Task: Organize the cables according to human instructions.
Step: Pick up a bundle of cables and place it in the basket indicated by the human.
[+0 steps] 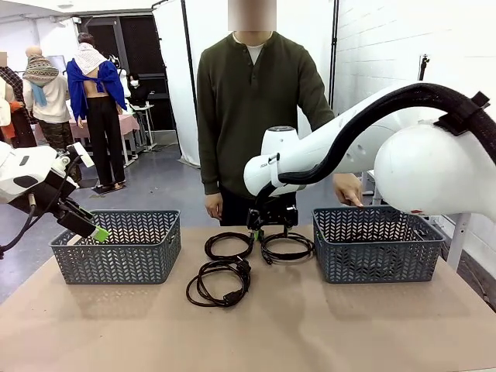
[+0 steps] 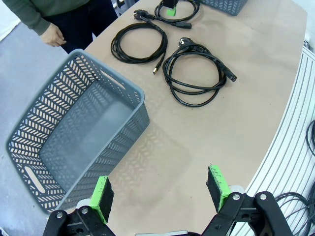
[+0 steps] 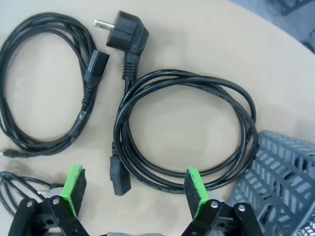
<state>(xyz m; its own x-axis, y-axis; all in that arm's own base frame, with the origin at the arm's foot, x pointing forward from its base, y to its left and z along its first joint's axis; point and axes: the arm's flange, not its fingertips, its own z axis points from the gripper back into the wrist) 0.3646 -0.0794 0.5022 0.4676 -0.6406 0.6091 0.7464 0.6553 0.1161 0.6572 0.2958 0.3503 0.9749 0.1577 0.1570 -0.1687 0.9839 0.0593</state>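
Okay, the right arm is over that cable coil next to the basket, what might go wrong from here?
1. The open right pincer hangs over the loosely wound black cable coil; pinching just one strand may let it unwind when lifted.
2. The neighbouring black coil lies close beside that coil's plug, so it may get dragged.
3. A person's hand is at the far rim of the grey lattice plastic basket, possibly in the drop path.

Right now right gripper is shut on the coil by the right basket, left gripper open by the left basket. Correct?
No: the right gripper is open, spread over the coil, per the right wrist view. Rest holds: left gripper open by the left basket.
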